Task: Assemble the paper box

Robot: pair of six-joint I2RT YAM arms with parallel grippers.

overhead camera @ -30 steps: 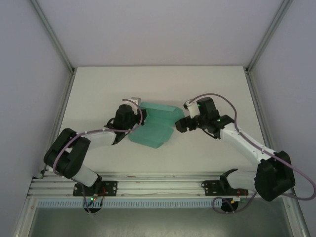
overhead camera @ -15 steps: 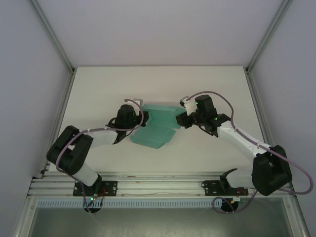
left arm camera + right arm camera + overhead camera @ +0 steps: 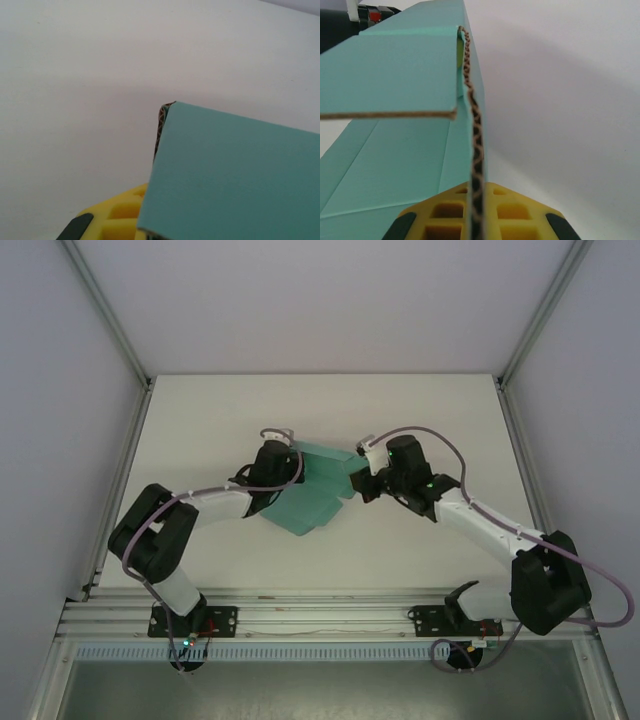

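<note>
Jaws first: the right jaws are clamped on the paper box [image 3: 395, 75]. In the right wrist view the raw corrugated edge of one wall runs straight down between the two yellow pads [image 3: 520, 197], so that's a firm pinch on a single layer of card. The left jaws I honestly can't tell. In the left wrist view one yellow pad [image 3: 115, 212] peeks out from under a teal panel that hides the rest, so it could be gripping or just propping.

The box sits roughly in the middle of the tabletop [image 3: 200, 410], well away from all four edges. It's strung between the left arm [image 3: 215, 502] and the right arm [image 3: 480, 520], which come at it from opposite ends. It's only half formed: one panel slopes down toward the near edge, and a short flap is folded over at a right angle beside the pinched wall.

My read on why it's held like this: the right side anchors one wall, and the left arm backs up the other end so the card doesn't slide or flop while folds get made. Thin card bends easily, so pushing the ends together too hard would probably buckle a panel rather than a crease. I can't tell whether the underside touches the tabletop.
</note>
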